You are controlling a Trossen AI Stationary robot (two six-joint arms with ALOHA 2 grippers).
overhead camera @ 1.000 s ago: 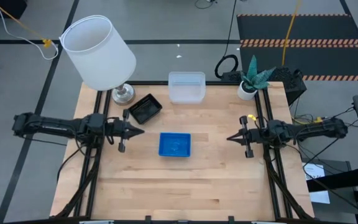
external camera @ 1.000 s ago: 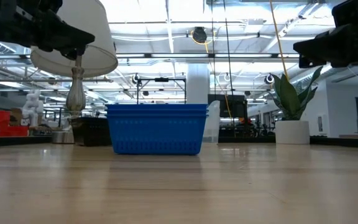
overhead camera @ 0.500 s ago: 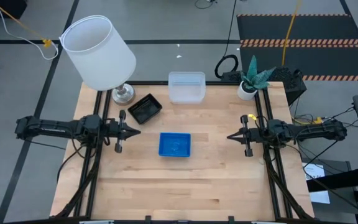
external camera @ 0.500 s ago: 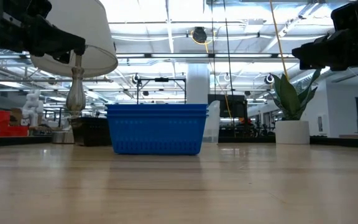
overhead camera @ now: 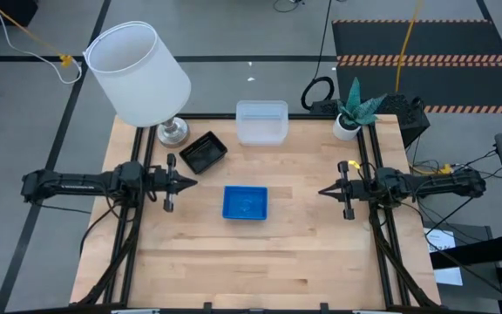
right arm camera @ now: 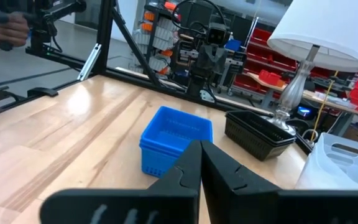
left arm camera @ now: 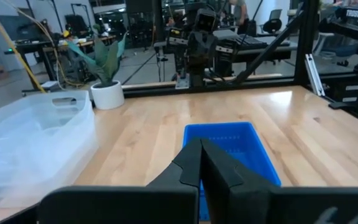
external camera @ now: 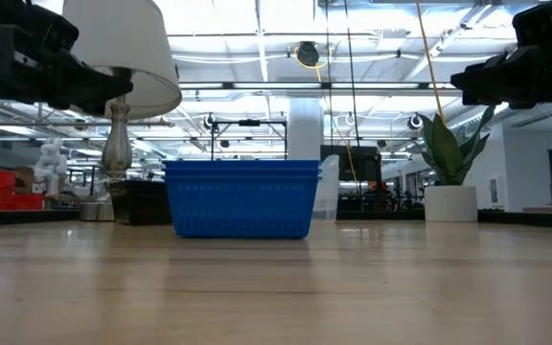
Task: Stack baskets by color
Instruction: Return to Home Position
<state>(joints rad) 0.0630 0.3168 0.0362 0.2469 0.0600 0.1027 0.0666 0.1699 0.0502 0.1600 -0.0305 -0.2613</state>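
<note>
Only real change over the last second: the left arm (overhead camera: 103, 181) has slid back a bit toward its own edge of the table (overhead camera: 303, 253), while the right arm (overhead camera: 408, 185) basically sits where it was on the opposite side. None of the baskets has budged. So I'd say the sorting is done and this is just the arms parking.

The blue baskets (overhead camera: 245, 202) are nested in one pile mid-table, between the two arms. The black baskets (overhead camera: 204, 152) sit at an angle just beside the lamp (overhead camera: 138, 74), and the clear baskets (overhead camera: 261, 122) are at the far edge, near the plant (overhead camera: 356, 109).

Both sets of jaws are pressed together to a point. They hold nothing, touch nothing, and hover well apart from the blue pile.
</note>
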